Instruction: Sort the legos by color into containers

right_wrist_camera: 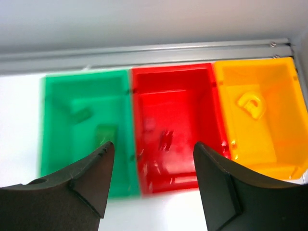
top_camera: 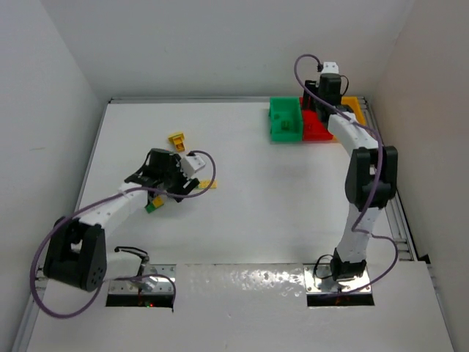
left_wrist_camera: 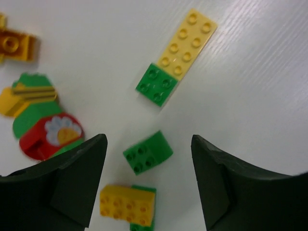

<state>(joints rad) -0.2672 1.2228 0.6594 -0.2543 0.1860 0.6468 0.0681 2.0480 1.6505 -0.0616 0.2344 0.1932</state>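
Jaws on the left arm stand wide apart and empty, low over the counter, with a small green brick lying loose between them. Just nearer than that brick sits a yellow brick stacked on a green one. Beyond the jaws, a long yellow plate is joined to a green square. A green, yellow and red cluster lies outside the left finger.

The right arm's jaws, also parted and holding nothing, hang above the green bin, red bin and yellow-orange bin. A yellow arch is in the last. The green bin holds a couple of blurred pieces.

Sorting looks barely under way: most bricks are not yet binned.
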